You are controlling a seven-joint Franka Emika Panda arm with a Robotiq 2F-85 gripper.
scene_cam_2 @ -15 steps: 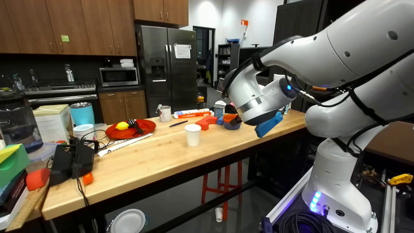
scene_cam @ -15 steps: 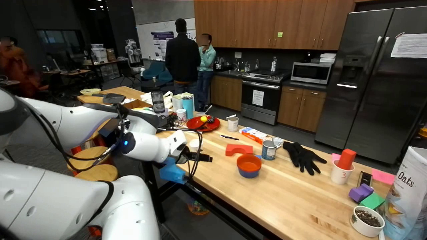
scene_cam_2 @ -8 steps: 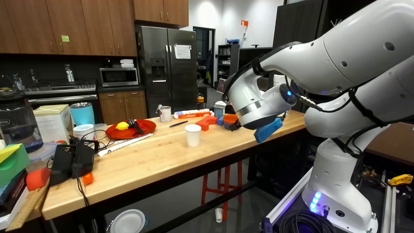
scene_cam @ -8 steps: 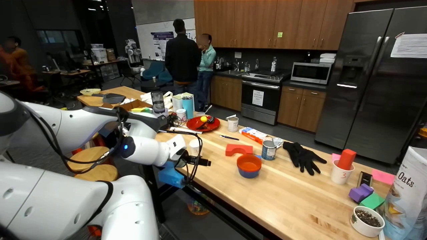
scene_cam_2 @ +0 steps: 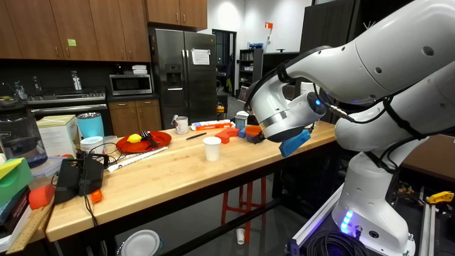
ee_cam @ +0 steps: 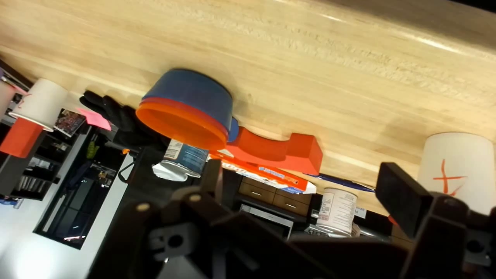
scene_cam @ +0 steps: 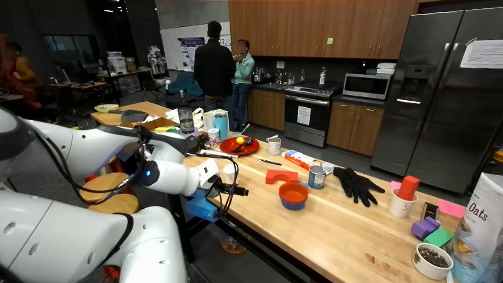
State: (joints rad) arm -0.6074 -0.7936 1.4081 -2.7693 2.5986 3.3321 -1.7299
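My gripper [ee_cam: 306, 190] is open and empty in the upside-down wrist view, its black fingers wide apart. In both exterior views the gripper [scene_cam: 235, 190] [scene_cam_2: 258, 138] hangs above the table's near edge, touching nothing that I can see. A white paper cup [ee_cam: 457, 166] with a red mark stands upright beside the right finger in the wrist view; it also shows in an exterior view [scene_cam_2: 212, 149]. An orange-red bowl nested in a blue bowl [scene_cam: 293, 195] stands on the table, beyond the fingers. A red arch block [scene_cam: 281, 176] [ee_cam: 271, 151] lies behind it.
On the wooden table [scene_cam: 334, 232] are a blue-labelled can [scene_cam: 316, 177], a white can [scene_cam: 274, 146], a pen [scene_cam: 270, 162], an orange-white box [scene_cam: 300, 159], a black glove [scene_cam: 357, 186] and a red plate [scene_cam: 251, 148] with a yellow item. An oats bag [scene_cam: 477, 228] stands at one end.
Over the first half second my gripper moved slightly down, and the white cup became more visible behind it in an exterior view. Since then the arm has stayed still. The tabletop things have not moved.
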